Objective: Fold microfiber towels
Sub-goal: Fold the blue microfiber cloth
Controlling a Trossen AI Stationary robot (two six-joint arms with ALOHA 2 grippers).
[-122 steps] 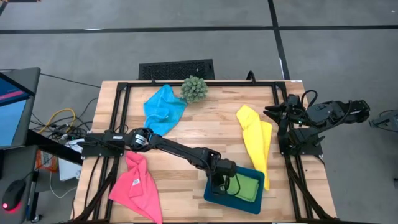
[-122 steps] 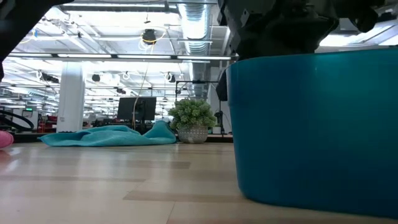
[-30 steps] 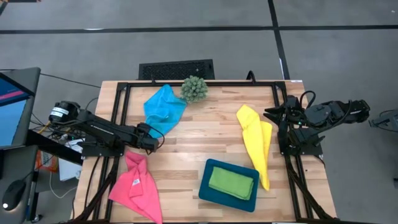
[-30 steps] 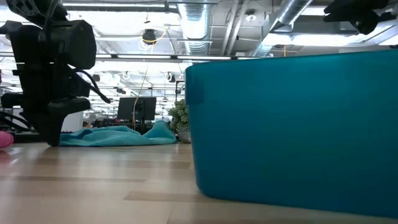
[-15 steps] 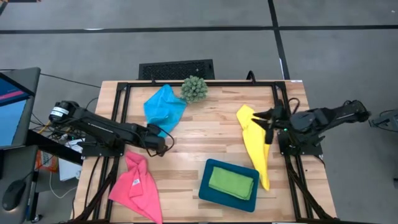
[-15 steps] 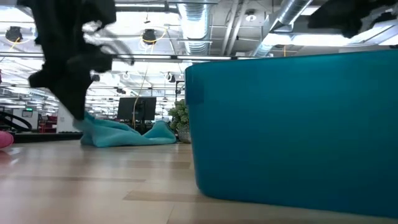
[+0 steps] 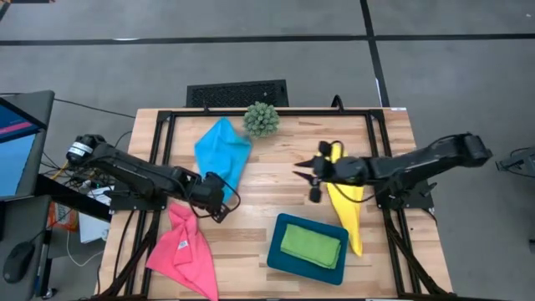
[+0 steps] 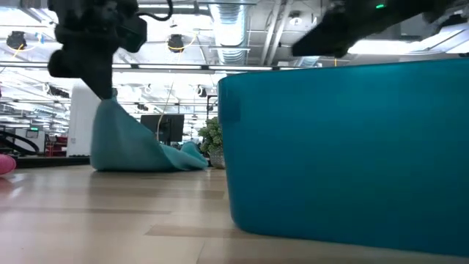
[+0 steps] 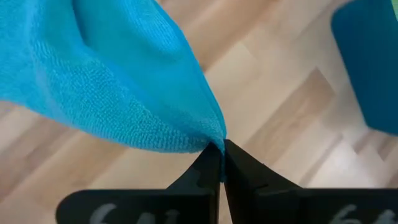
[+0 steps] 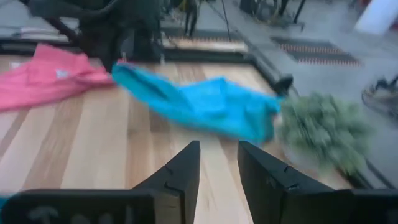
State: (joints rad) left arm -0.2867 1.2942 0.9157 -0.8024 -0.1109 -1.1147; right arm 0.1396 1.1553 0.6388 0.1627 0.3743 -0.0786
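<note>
The sky blue towel (image 7: 222,150) lies at the table's far left, its near corner raised by my left gripper (image 7: 219,199), which is shut on it. In the low view the blue towel (image 8: 121,143) slopes up to that gripper (image 8: 95,81), its far part on the wood. My right gripper (image 7: 303,184) hovers open over the table's middle, beside the yellow towel (image 7: 346,205), touching nothing. The pink towel (image 7: 184,251) lies at the near left. The lime green towel (image 7: 313,244) rests folded in the teal tray (image 7: 277,251). My left gripper pinches the blue towel's near corner (image 9: 211,140) between its two shut fingers (image 9: 208,168). The fingers come steeply from above. The corner is lifted clear and the cloth slopes down from it, its far part (image 8: 179,158) lying on the table.
A spiky green ball plant (image 7: 261,119) stands at the far edge beside the blue towel. The teal tray's wall (image 8: 344,154) fills the low view's right. Bare wood lies between the blue towel, the tray and the yellow towel.
My left gripper has risen and gone toward the table's near right, drawing the blue towel's near corner up off the wood while its far part stayed down. My right gripper has swung from the right edge toward the table's middle, sinking a little, still open.
</note>
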